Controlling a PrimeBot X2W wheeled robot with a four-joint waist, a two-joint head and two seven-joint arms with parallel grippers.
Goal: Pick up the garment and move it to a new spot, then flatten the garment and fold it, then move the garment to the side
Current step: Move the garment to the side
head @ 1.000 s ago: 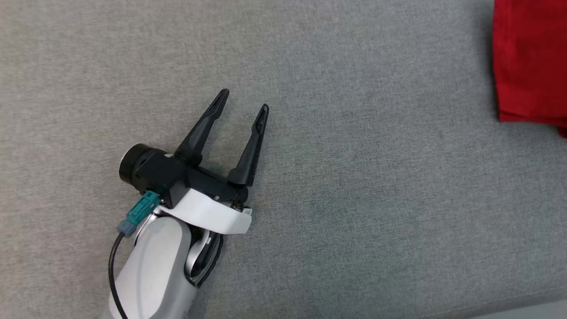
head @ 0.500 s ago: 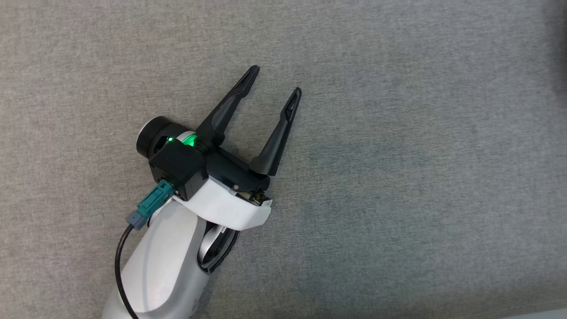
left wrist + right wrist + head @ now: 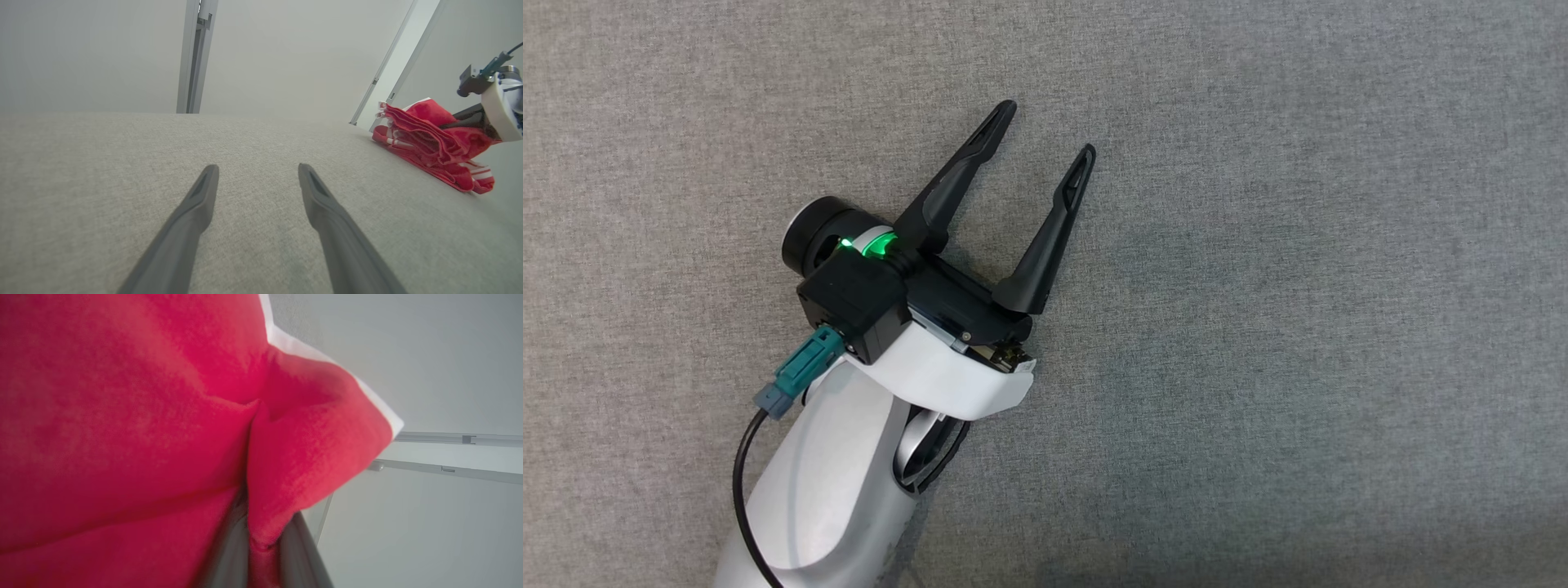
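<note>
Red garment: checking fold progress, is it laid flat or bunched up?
Bunched up: the red garment shows crumpled pleats in the left wrist view, pinched by the shut right gripper.

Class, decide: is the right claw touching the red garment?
Touching. The right wrist view shows the right claw pinching a fold of the red garment between its fingers.

no readable text, labels, brands or numbers anywhere.

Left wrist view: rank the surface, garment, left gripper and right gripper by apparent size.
1. surface
2. left gripper, open; it looks big only because it is nearest the camera
3. garment
4. right gripper, shut on the garment and partly cut off at the edge
</note>
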